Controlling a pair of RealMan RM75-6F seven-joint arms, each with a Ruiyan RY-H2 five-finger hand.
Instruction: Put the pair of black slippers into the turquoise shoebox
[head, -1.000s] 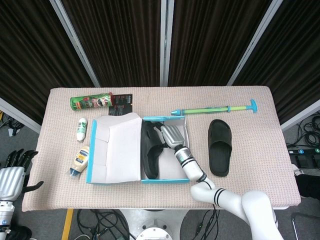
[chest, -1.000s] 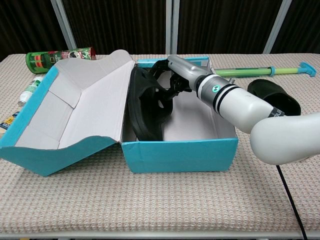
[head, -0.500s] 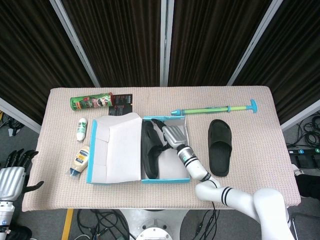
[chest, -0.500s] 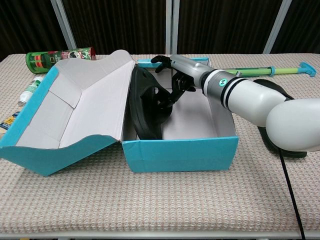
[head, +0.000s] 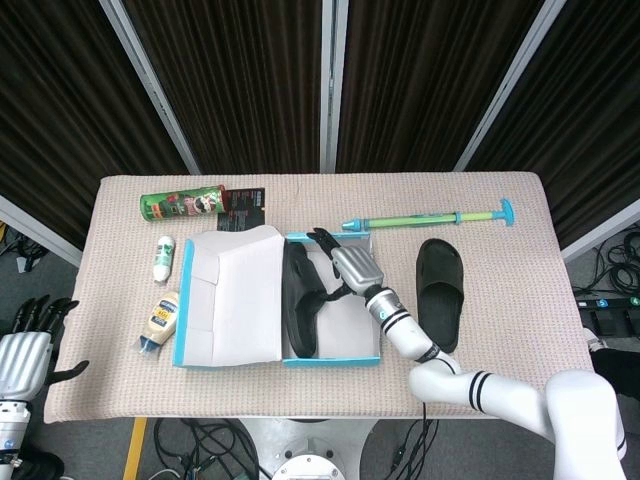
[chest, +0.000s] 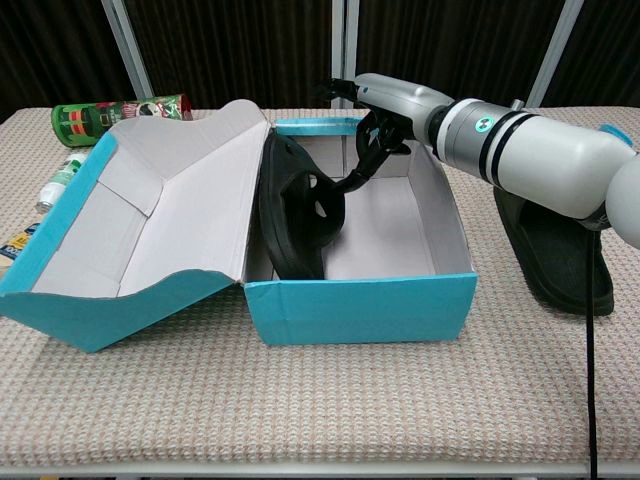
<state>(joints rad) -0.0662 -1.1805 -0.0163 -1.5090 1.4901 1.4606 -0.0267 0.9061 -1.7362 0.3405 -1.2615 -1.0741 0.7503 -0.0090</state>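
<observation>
The beige woven table (head: 520, 213) carries the open turquoise shoebox (chest: 360, 300), lid folded out to its left. One black slipper (chest: 295, 215) stands on edge inside, against the box's left wall; the second black slipper (head: 440, 295) lies flat on the table just right of the box. My right hand (chest: 385, 100) hovers over the box's far end, released, fingers spread, grasping nothing. My left hand (head: 25, 350) rests off the table's corner, fingers apart, empty.
</observation>
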